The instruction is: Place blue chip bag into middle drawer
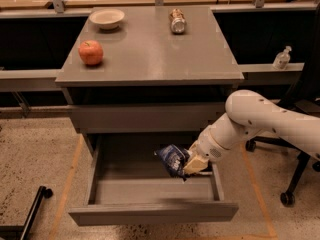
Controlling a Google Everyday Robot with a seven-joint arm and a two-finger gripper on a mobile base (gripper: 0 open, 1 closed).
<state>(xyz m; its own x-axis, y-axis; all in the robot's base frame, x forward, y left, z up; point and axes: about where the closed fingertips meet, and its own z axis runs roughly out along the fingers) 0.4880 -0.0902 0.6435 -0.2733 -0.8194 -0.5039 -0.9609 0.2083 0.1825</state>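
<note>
The middle drawer is pulled wide open below the closed upper grey drawer front. My gripper is shut on the blue chip bag, a crinkly dark-blue foil bag with white print. It holds the bag inside the drawer's right half, low between the drawer walls. I cannot tell whether the bag touches the drawer floor. The white arm reaches in from the right.
On the cabinet top are a red apple, a white bowl and a metal can lying down. A sanitizer bottle stands on the right ledge. Chair wheels are at the right, a black leg at the lower left.
</note>
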